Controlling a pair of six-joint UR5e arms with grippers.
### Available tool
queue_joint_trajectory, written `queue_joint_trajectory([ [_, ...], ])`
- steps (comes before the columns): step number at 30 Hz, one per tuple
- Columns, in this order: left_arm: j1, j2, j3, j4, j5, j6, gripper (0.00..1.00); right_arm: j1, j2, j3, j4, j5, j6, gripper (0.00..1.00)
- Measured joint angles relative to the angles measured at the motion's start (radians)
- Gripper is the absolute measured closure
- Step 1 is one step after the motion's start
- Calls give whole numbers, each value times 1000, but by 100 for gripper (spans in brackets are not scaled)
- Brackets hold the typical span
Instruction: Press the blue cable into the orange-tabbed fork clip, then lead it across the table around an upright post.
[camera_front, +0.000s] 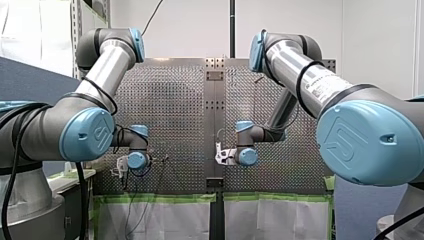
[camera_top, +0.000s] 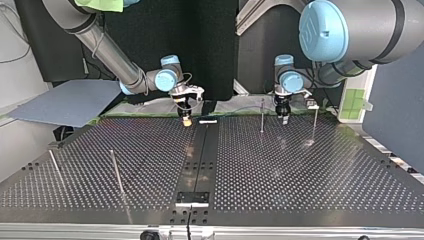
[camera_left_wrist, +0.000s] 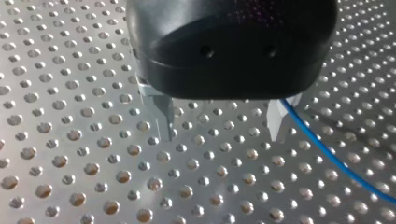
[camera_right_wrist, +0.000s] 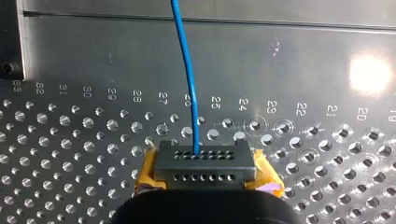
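The blue cable (camera_right_wrist: 187, 70) runs away over the perforated table from my right gripper (camera_right_wrist: 205, 163), which holds a grey block with orange tabs on the cable's end. In the top view this gripper (camera_top: 186, 120) touches down at the table's far edge, left of the middle strip. My left gripper (camera_left_wrist: 222, 128) stands open just above the plate with nothing between its metal fingers (camera_left_wrist: 166, 119). The blue cable (camera_left_wrist: 327, 154) passes just outside one finger. In the top view my left gripper (camera_top: 283, 118) hangs between two upright posts (camera_top: 262, 115) (camera_top: 315, 122). The orange-tabbed clip shows in my right gripper.
A small white piece (camera_top: 208, 121) lies on the middle strip beside my right gripper. Two more thin posts (camera_top: 116, 172) (camera_top: 55, 165) lean at the top view's near left. A grey sheet (camera_top: 65, 102) lies beyond the table's far left corner.
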Motion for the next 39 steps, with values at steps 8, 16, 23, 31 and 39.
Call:
queue_joint_trajectory([
  [8, -2, 0, 0, -69, -64, 69, 0, 0, 0, 0, -1, 1, 1, 100],
  [16, -5, 1, -1, -143, -32, 94, 0, -4, 1, -3, 1, -1, 1, 100],
  [23, -7, 1, -8, -203, 27, 85, 0, -4, 0, -3, 6, -2, 1, 100],
  [31, 5, 10, -72, -244, 96, 67, 0, -4, 0, -3, 17, -3, 1, 100],
  [39, 4, 61, -132, -203, 142, 31, 0, -4, 0, -3, 21, -3, 1, 100],
])
